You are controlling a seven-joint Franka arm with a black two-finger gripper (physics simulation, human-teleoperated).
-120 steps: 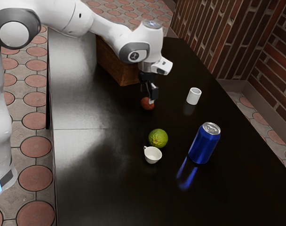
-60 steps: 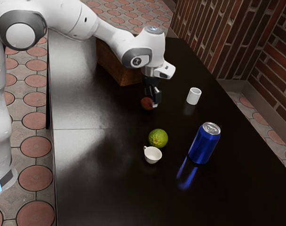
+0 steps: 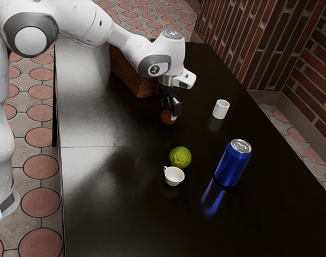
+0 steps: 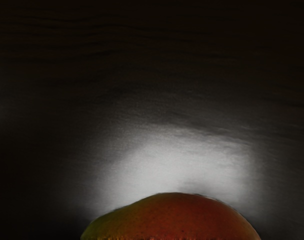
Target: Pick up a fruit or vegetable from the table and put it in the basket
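Exterior view: the fruit [image 3: 167, 118] sits at my fingers [image 3: 176, 109], open or closed I cannot tell, and I judge this the grasp, calling next for a sure hold, then a lift to the basket [image 3: 132, 75] near them.

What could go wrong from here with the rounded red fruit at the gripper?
The red fruit has a smooth, curved surface, so it could slip or roll if the black two-finger gripper takes it off-centre.

The brown box-shaped basket stands close by with its wall well above the table, so a sideways move made too low might knock the fruit against it.

If the fruit rolled toward the green round citrus, it might push that into the small white cup beside it.
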